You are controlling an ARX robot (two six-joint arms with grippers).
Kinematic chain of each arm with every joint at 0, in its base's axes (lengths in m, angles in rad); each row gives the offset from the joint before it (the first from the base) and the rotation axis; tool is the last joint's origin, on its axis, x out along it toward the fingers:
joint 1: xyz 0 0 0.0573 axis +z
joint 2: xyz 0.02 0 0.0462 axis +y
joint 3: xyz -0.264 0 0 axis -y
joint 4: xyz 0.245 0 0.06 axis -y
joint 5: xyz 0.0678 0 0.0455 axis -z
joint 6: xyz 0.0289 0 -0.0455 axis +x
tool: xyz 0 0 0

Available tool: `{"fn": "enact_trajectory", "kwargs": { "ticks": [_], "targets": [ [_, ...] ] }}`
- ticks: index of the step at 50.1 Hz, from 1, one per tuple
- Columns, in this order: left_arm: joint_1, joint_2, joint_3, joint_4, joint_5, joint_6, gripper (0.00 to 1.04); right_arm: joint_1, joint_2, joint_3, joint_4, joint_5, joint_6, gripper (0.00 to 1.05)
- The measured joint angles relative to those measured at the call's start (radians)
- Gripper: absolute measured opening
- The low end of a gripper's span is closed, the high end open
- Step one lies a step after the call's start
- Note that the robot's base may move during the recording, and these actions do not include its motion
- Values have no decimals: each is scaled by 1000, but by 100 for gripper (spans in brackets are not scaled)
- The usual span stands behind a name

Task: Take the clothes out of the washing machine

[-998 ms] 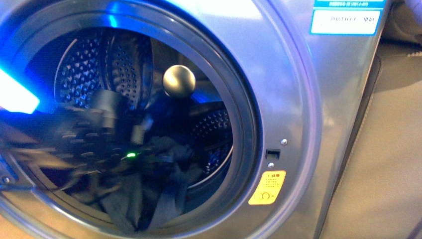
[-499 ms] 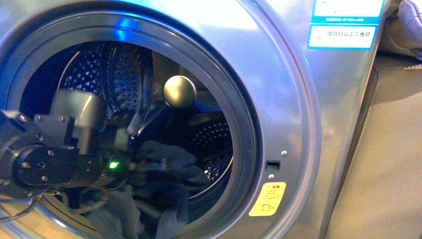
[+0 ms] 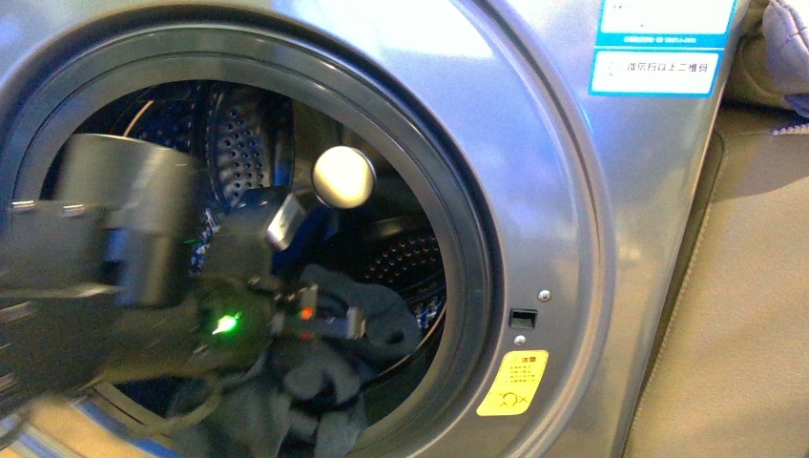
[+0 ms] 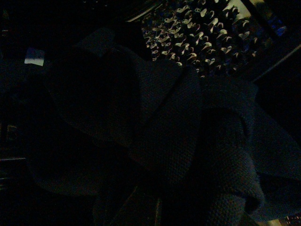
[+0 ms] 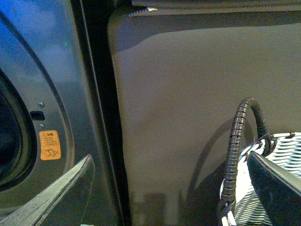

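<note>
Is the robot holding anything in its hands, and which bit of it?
The right hand is open and holds nothing. The left hand is inside the washing machine at the clothes, but blurred: whether it grips them cannot be told.

Grey metallic front-loader washing machine [image 3: 572,191], seen close and slightly tilted, mouth uncovered inside 1 dark round rim, perforated steel drum [image 3: 405,258] exposed behind it. Blue-white label [image 3: 658,57] at upper right of front panel, 1 yellow-orange sticker [image 3: 512,382] low beside the rim. Dark slate-blue clothes [image 3: 382,320] bunched in folds in lower part of drum, spilling down toward lower edge of mouth, partly hidden.
</note>
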Motion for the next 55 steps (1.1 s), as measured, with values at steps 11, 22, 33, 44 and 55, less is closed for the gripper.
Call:
{"fn": "enact_trajectory", "kwargs": {
  "ticks": [11,22,33,44,55],
  "targets": [
    [4,-167,-105,-6,54,-1,9,0,0,0,0,0,0,97],
    [25,-387,-169,-61,122,2,9,0,0,0,0,0,0,97],
    [39,-586,-174,-136,166,7,9,0,0,0,0,0,0,97],
    [8,-727,-119,-203,183,2,8,0,0,0,0,0,0,97],
    [-55,-759,-14,-236,161,3,8,0,0,0,0,0,0,97]
  ]
}}
